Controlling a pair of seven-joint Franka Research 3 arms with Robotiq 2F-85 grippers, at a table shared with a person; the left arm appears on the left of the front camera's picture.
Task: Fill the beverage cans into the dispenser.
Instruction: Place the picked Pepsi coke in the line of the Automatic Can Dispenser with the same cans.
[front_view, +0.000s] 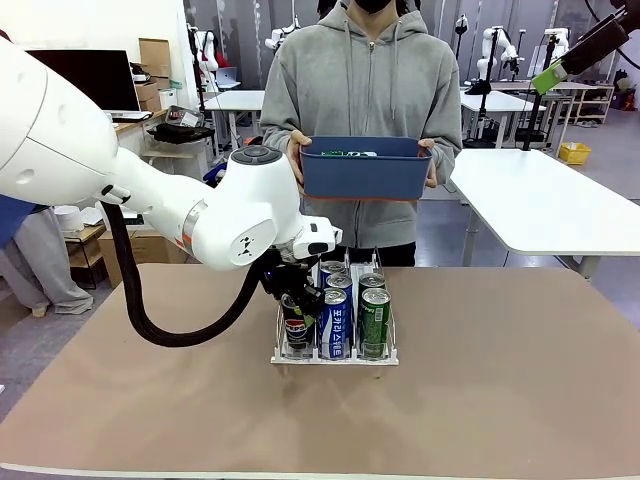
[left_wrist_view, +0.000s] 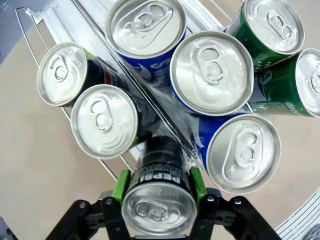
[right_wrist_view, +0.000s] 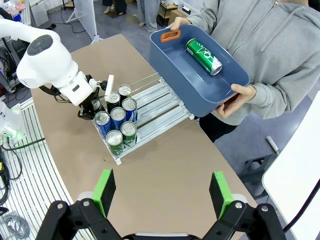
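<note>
Left wrist view: the left gripper (left_wrist_view: 159, 189) was seen clenched on a black can (left_wrist_view: 159, 200), upright, with a green pad (left_wrist_view: 121, 186) pressed against each side. The can was held in the outer lane of the rack (left_wrist_view: 30, 30), in line with two other black cans (left_wrist_view: 104, 121) and level with the nearest of three blue cans (left_wrist_view: 211, 70). Two green cans (left_wrist_view: 272, 25) were noted in the third lane. Whether the held can rested on the lane could not be told.

Front view: the left arm (front_view: 230, 220) was seen reaching down over the rack's left lane, so that most of that lane was hidden behind the wrist. Blue cans were seen in the middle lane and green cans in the right lane, all standing in the rack.

Right wrist view: the right gripper (right_wrist_view: 162, 194) was seen from high above the table, released, fingers spread wide with nothing between them. The cans were seen bunched at the rack end nearer the robot. A blue bin (right_wrist_view: 165, 75) was held off the table by a person (right_wrist_view: 270, 35) on the far side, one hand (right_wrist_view: 239, 95) at each end. One green can (right_wrist_view: 204, 56) was seen lying on its side inside it.
</note>
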